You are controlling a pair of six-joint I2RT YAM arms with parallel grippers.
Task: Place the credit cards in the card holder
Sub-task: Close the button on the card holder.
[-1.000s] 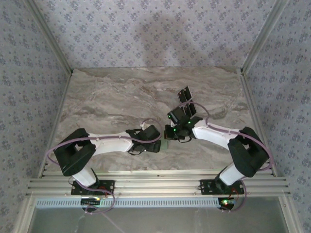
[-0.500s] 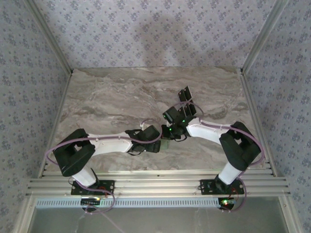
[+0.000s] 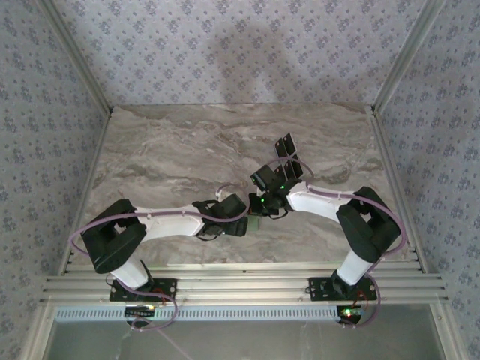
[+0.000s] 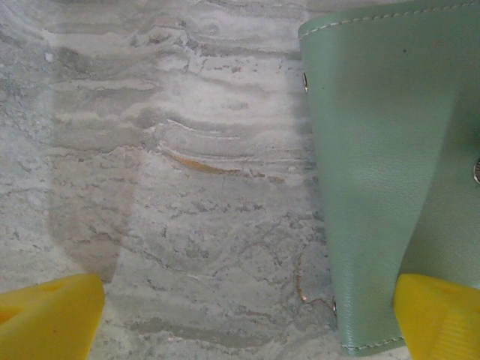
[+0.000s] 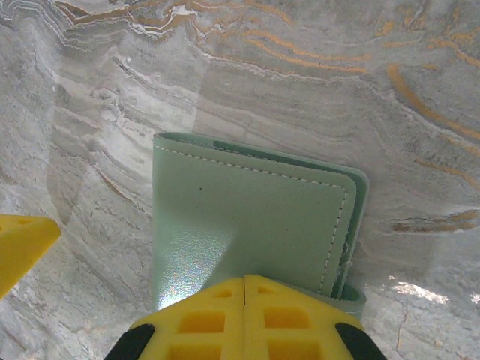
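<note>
Near edge: both arm bases are bolted to a ribbed metal rail (image 3: 240, 286), and the arms reach inward to meet at mid-surface.
Left claw (image 4: 244, 313): spread wide, with its yellow fingertips (image 4: 49, 315) far apart and low over the marbled grey surface (image 3: 165, 150). It holds nothing. The right-hand tip lies at the bottom edge of the card holder (image 4: 390, 150).
Right claw (image 5: 245, 300): closed tight, the yellow pads meeting with no gap. The joined tips sit over the near edge of the card holder's cover. Whether they press on the cover or only hover above it cannot be told from the wrist view.
Card holder (image 5: 247, 217): a pale sage-green wallet lying folded flat on the surface between the two claws, white stitching along its border. A darker green layer peeks out at its far and right edges. Small metal snap studs show on the cover in the left wrist view.
Stray yellow tip (image 5: 22, 244): just left of the card holder in the right wrist view, probably the left claw's finger.
Credit cards (image 3: 285, 143): glossy black rectangles lying on the surface beyond the right claw, apart from the card holder. At least two are visible.
Backdrop: floral-patterned walls (image 3: 225, 45) enclose the surface on three sides.
</note>
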